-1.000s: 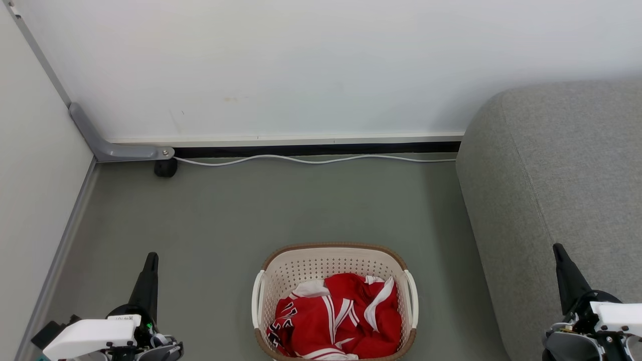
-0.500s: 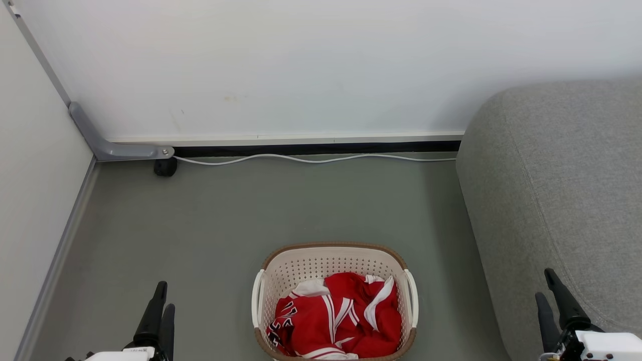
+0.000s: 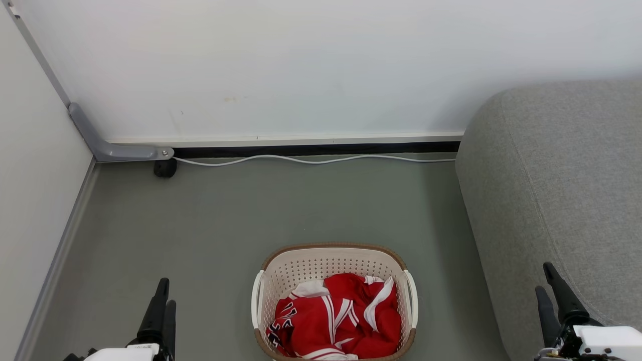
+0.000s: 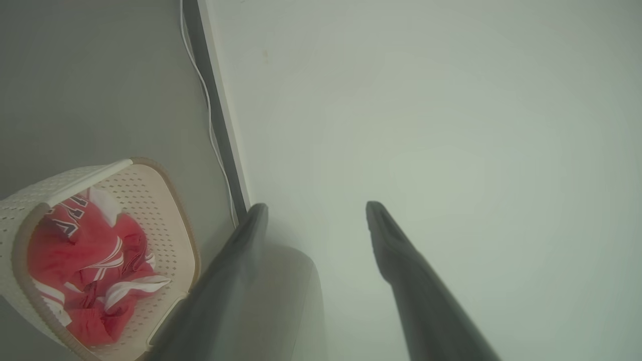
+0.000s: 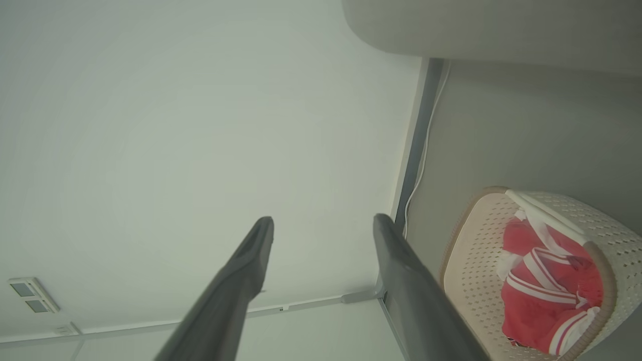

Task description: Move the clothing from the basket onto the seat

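Grey floor meets a white wall, and the basket stands on that floor near the seat, the red clothing bunched inside. The left gripper and the right gripper hang low on either side of the basket, clear of it, each with fingers apart and empty.

Crumpled red clothing with white stripes and trim lies heaped inside the basket, low in the centre of the head view. The basket, cream and perforated with a brown rim and white side handles, stands upright on the floor. The seat, a large grey rounded cushion, fills the right side, apart from the basket.
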Tool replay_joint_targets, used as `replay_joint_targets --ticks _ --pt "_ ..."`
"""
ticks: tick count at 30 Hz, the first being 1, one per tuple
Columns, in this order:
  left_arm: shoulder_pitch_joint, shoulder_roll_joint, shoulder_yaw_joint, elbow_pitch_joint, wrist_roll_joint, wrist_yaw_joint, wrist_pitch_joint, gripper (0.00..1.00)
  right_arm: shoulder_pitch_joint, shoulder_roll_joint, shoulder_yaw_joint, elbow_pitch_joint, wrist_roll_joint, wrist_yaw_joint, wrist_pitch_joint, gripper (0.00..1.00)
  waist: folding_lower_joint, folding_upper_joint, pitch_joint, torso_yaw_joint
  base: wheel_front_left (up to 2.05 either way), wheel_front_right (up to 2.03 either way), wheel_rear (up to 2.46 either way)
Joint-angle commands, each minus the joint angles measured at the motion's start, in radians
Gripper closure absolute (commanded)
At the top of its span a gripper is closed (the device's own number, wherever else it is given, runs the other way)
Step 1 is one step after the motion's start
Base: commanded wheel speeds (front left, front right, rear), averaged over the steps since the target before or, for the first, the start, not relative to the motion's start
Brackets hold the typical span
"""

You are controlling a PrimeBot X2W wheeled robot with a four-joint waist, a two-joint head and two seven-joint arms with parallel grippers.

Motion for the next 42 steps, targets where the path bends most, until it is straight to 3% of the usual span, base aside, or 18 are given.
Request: replay_joint_targets --ticks 1,9,20,42 --pt "-0.053 0.013 -0.001 -0.029 0.016 -0.001 -0.008 0.00 -0.045 -0.022 0.010 -0.035 -0.015 0.002 -0.011 0.00 -0.0003 -0.0001 0.000 0.000 0.00 0.00 0.00" --pt "-0.071 0.023 -0.023 -0.022 0.059 -0.002 -0.033 0.00 -0.063 -0.049 0.053 -0.037 -0.043 0.002 -0.047 0.00 -0.0003 -0.0001 0.001 -0.002 0.00 0.00 0.00" --pt "-0.100 0.028 -0.044 -0.009 0.197 -0.003 -0.066 0.00 -0.105 -0.094 0.128 -0.021 -0.120 0.003 -0.092 0.00 -0.0003 -0.0001 0.005 -0.004 0.00 0.00 0.00" --pt "-0.176 0.057 -0.124 0.041 0.556 -0.004 -0.130 0.00 -0.202 -0.147 0.254 0.022 -0.430 0.004 -0.157 0.00 -0.0003 -0.0001 0.013 -0.008 0.00 0.00 0.00"
